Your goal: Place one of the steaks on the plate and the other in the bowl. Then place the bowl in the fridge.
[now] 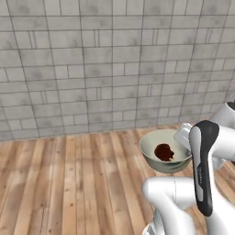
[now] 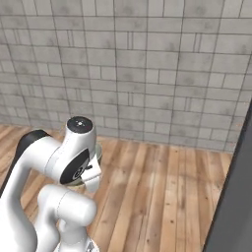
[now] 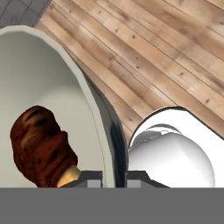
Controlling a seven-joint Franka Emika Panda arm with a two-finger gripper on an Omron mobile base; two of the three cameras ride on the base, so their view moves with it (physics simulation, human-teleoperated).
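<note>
Right at the hand, the gripper (image 3: 114, 178) is pinched tight on the thin rim of the bowl (image 3: 52, 87), one finger inside, one outside. The bowl rides in the air beside the arm, above the wooden floor (image 1: 69, 183), with the dark steak (image 1: 164, 152) sitting in its bottom. Off to the right edge looms a dark grey panel (image 2: 234, 197), likely the fridge. The danger: a rim-only pinch could let the glossy bowl pivot or slip on a sharp swing, tipping the steak out.
</note>
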